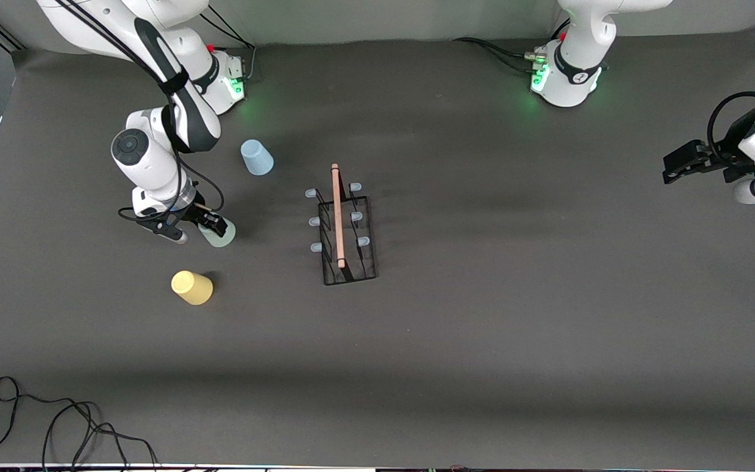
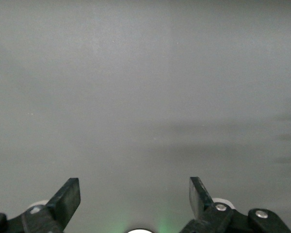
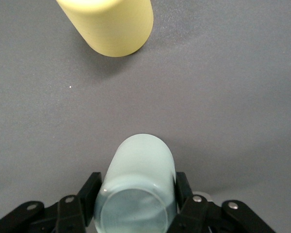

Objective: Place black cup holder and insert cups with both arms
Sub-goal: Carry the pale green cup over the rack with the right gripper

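Observation:
The black cup holder (image 1: 346, 236) stands mid-table, with its wooden rod handle (image 1: 337, 213) on top and its pale-tipped prongs bare. My right gripper (image 1: 207, 223) is shut on the pale green cup (image 1: 219, 233), toward the right arm's end of the table. In the right wrist view its fingers (image 3: 90, 191) press both sides of the upside-down green cup (image 3: 140, 170). The yellow cup (image 1: 192, 287) stands upside down nearer the front camera and also shows in the right wrist view (image 3: 111, 24). The light blue cup (image 1: 257, 157) stands upside down farther back. My left gripper (image 1: 679, 162) waits open and empty at the left arm's end of the table, over bare table (image 2: 135, 194).
A black cable (image 1: 56, 419) lies looped near the table's front edge at the right arm's end. The arms' green-lit bases (image 1: 564, 72) stand along the back edge. Grey tabletop lies between the cup holder and the left gripper.

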Robot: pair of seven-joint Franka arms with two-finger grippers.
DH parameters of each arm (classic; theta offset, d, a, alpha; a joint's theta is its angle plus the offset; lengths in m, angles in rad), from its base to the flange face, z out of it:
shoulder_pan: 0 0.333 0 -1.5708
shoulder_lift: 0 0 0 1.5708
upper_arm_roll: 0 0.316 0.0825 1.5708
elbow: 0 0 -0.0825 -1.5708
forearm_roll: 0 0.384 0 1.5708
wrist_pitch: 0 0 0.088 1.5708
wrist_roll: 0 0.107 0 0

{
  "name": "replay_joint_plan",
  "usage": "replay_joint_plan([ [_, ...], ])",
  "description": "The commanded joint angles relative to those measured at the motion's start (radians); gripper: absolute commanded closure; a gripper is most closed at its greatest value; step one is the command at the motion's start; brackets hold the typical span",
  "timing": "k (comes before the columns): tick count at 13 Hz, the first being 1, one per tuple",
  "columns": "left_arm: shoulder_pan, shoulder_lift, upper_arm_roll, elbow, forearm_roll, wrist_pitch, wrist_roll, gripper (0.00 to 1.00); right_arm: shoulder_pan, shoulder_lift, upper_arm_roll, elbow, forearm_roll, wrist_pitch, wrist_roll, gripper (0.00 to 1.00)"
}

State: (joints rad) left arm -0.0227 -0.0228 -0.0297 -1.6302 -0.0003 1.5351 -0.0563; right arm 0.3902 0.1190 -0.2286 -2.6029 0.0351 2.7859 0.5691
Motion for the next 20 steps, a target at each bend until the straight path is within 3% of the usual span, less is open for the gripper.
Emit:
replay_joint_plan([
  [1,0.003,-0.003,-0.007,-0.019,0.013,0.022,-0.003,0.0,0.001,-0.091,-0.006,0.021,0.003,-0.106,-0.009,1.0],
  [4,0.001,-0.002,-0.007,-0.019,0.013,0.028,-0.005,0.0,0.004,-0.206,-0.011,0.084,0.005,-0.311,0.014,1.0],
  [7,-0.003,0.003,-0.007,-0.02,0.013,0.033,-0.007,0.0,0.094,-0.271,-0.003,0.101,0.081,-0.348,0.115,1.0],
  [12,0.001,0.003,-0.007,-0.019,0.013,0.034,-0.007,0.0,0.34,-0.231,-0.001,0.233,0.121,-0.347,0.46,1.0],
  [20,-0.003,0.003,-0.009,-0.019,0.016,0.034,-0.008,0.0,0.45,-0.156,0.002,0.234,0.112,-0.295,0.586,1.0],
])
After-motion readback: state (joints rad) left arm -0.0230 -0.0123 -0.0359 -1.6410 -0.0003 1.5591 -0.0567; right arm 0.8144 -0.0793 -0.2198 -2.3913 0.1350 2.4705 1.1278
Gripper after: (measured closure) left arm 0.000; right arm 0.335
